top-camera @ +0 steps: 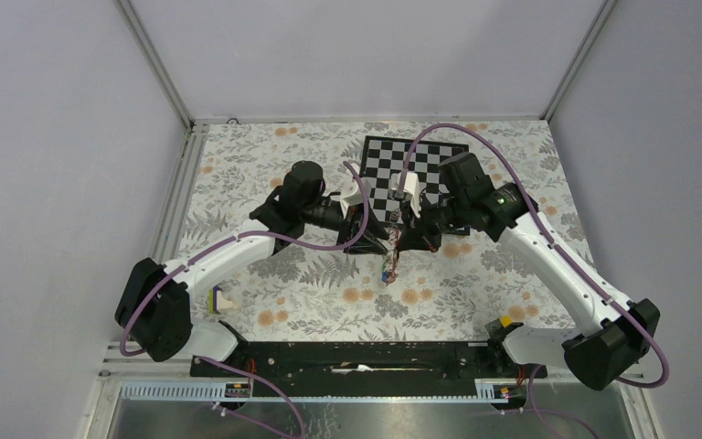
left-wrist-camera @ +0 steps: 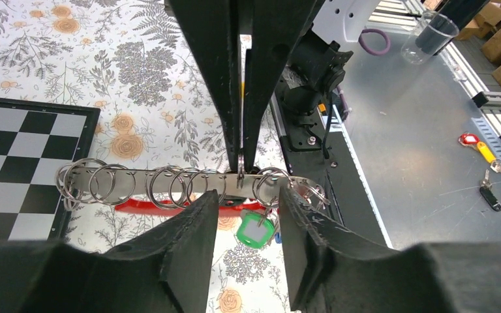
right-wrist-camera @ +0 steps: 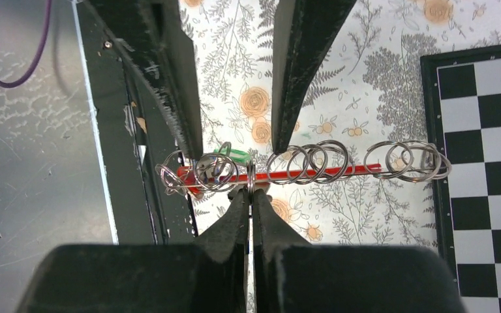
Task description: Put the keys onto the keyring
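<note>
Two arms, left arm point(top-camera: 228, 249) and right arm point(top-camera: 558, 263). White tubular links, bulky black joint housings. Purple cable point(top-camera: 448, 126) loops along each. Fingers point(left-wrist-camera: 182, 254) matte black, wedge-shaped, tapering, edges scuffed pale. Black base rail point(top-camera: 356, 353).

1. Top view, centre: left hand point(top-camera: 379, 240) meets right hand point(top-camera: 406, 240), which pinches a keyring point(right-wrist-camera: 251, 176); no passage between;
2. Ring-laden bar point(right-wrist-camera: 359, 169) spans both wrist views mid-frame;
3. Bare table point(top-camera: 320, 297), lower centre, gives room.

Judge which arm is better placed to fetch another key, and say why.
Probably the left: the left gripper stands open and empty, while the right gripper is shut on a keyring and would have to release it.
</note>
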`<action>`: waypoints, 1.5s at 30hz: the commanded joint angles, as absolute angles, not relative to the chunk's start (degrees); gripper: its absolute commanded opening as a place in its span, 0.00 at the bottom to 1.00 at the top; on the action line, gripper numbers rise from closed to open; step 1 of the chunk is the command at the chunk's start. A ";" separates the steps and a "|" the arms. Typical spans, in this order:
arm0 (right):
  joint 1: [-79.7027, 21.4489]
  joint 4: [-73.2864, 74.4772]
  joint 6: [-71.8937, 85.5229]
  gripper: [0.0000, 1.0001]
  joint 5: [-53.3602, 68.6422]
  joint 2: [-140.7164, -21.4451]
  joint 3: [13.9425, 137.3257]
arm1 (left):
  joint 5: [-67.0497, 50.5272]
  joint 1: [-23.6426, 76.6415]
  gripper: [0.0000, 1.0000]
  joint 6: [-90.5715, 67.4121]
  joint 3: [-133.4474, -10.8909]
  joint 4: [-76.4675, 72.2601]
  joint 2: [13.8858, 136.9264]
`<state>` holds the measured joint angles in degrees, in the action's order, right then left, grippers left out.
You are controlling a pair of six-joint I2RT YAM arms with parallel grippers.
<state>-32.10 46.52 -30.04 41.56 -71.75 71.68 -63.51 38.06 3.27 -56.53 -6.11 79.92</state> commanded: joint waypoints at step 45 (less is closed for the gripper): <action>-35.45 49.69 -30.18 0.00 35.99 -75.18 76.32 | -60.04 41.04 0.20 2.83 -58.36 -9.80 82.45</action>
